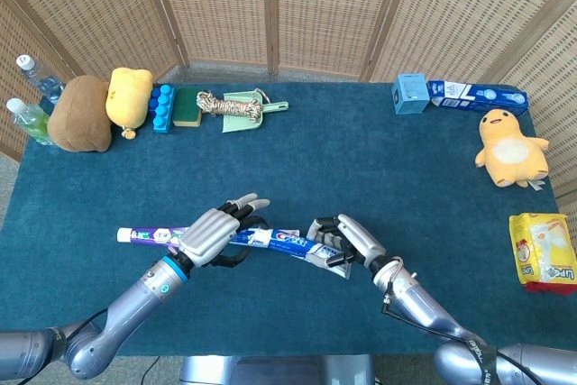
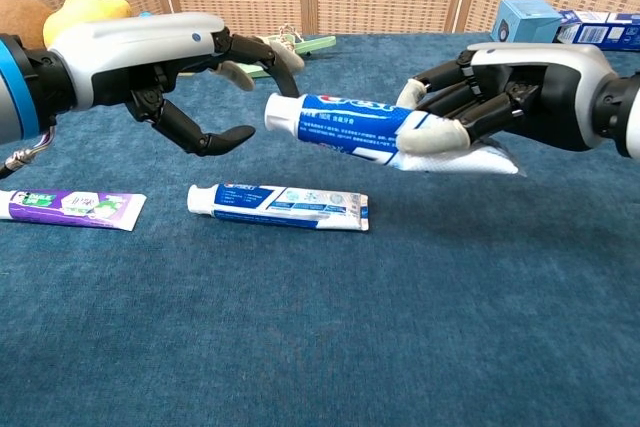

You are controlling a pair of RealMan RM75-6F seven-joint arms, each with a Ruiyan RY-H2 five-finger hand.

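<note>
Toothpaste tube (image 2: 345, 122) in right hand's (image 2: 510, 97) fingers (image 2: 435, 134).

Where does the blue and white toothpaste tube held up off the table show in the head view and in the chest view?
Head view: blue and white toothpaste tube lies low centre, between both hands.
Chest view: same tube is upper centre, gripped by the right hand.
Shared landmark: purple and white toothpaste tube lying on the blue cloth at left.

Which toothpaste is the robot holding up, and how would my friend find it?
Look at the near middle of the blue table, between the two hands. The right hand holds a blue-and-white toothpaste tube in the air, cap toward the left hand. The other two tubes lie flat on the cloth.
</note>
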